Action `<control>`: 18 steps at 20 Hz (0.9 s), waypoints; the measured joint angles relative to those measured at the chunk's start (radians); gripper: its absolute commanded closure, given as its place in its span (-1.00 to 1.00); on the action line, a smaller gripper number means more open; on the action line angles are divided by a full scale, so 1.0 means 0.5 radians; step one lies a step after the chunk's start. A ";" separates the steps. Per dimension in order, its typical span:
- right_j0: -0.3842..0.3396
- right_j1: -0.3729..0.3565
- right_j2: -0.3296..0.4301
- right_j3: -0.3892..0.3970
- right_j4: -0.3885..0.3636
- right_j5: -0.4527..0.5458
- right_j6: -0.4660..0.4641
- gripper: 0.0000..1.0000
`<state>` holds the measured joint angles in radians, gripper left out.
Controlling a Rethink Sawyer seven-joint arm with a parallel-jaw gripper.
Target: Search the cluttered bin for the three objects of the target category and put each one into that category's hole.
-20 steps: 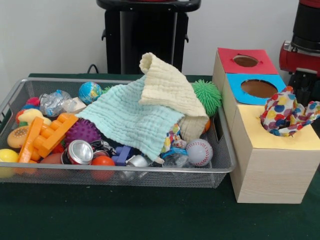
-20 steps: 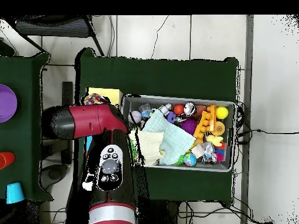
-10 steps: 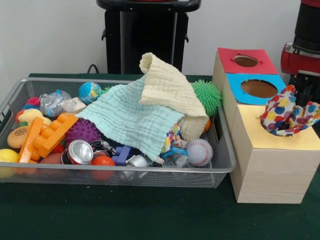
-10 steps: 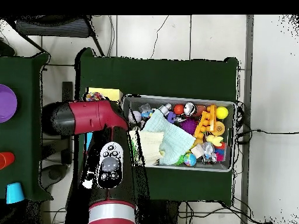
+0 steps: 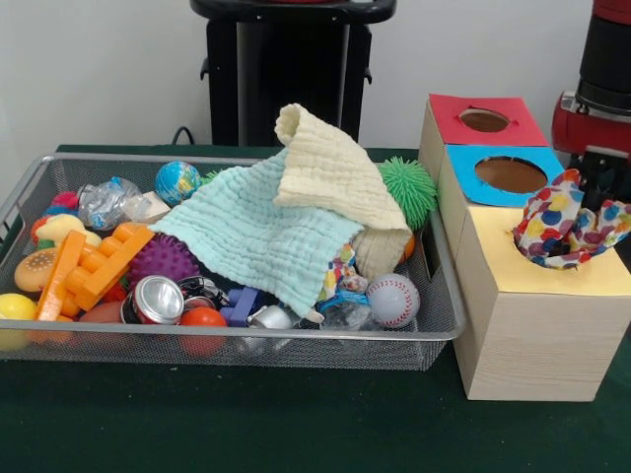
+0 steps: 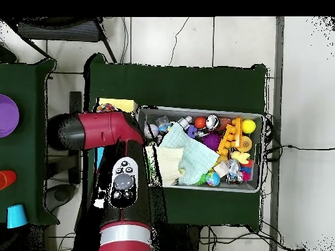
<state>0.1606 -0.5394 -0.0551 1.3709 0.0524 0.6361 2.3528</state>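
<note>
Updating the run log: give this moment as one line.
arm: over yellow box | dotted cloth: bunched in its hole | two cloths: in bin

Around me: green bench; side table with purple plate, red cup, blue cup; black stand against white wall; cables on floor.
</note>
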 measured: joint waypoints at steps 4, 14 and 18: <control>0.000 0.027 -0.018 -0.028 0.000 0.000 0.000 1.00; -0.003 0.099 -0.079 -0.157 -0.094 0.000 0.000 1.00; -0.008 0.126 -0.092 -0.212 -0.136 0.001 0.000 1.00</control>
<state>0.1566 -0.4762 -0.1013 1.2651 -0.0158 0.6367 2.3528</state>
